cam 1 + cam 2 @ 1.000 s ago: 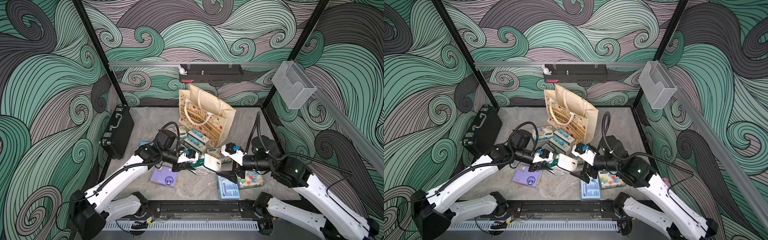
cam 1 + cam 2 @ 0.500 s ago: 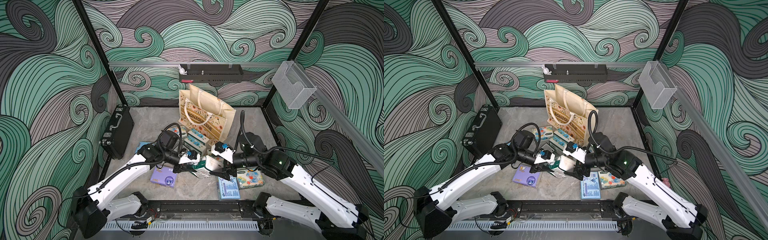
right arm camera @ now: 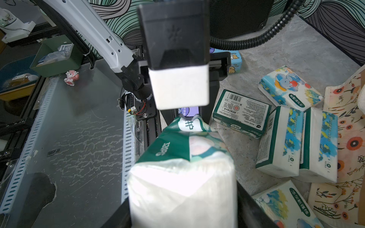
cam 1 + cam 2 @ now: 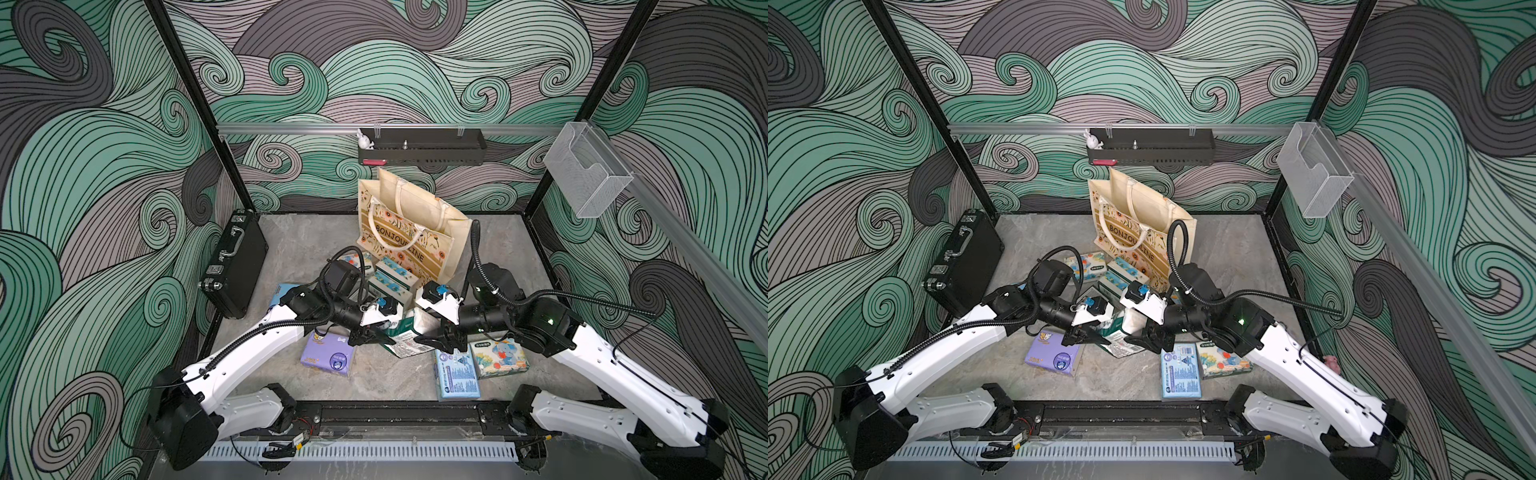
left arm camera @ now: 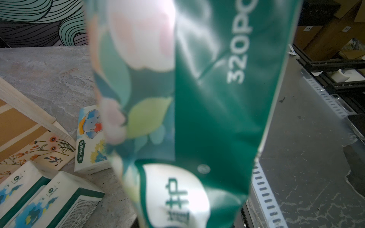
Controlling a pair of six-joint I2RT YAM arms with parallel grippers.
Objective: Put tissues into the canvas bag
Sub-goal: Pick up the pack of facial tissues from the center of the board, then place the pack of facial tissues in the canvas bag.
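Note:
A dark green tissue pack (image 4: pixel 401 332) (image 4: pixel 1116 332) hangs above the table's middle between both grippers. My left gripper (image 4: pixel 376 336) (image 4: pixel 1088 334) is shut on one end; the pack (image 5: pixel 207 98) fills the left wrist view and hides the jaws. My right gripper (image 4: pixel 428 337) (image 3: pixel 182 207) is closing its black fingers (image 3: pixel 250 209) around the pack's white end (image 3: pixel 183 177). The canvas bag (image 4: pixel 415 237) (image 4: pixel 1142 224) stands upright and open behind them. More tissues lie around: a purple pack (image 4: pixel 328 353), a light blue one (image 4: pixel 456 374), an elephant-printed one (image 4: pixel 498 357), white-blue floral ones (image 4: pixel 392 276).
A black briefcase (image 4: pixel 235 262) leans at the left wall. A black shelf (image 4: pixel 422 151) hangs on the back wall above the bag, and a clear plastic holder (image 4: pixel 586 174) on the right rail. Packs lie close to the bag's foot (image 3: pixel 316 142).
My right arm has swung left to the green pack held by the left gripper, and its jaws have narrowed from wide open around the pack's end. The left arm has hardly moved.

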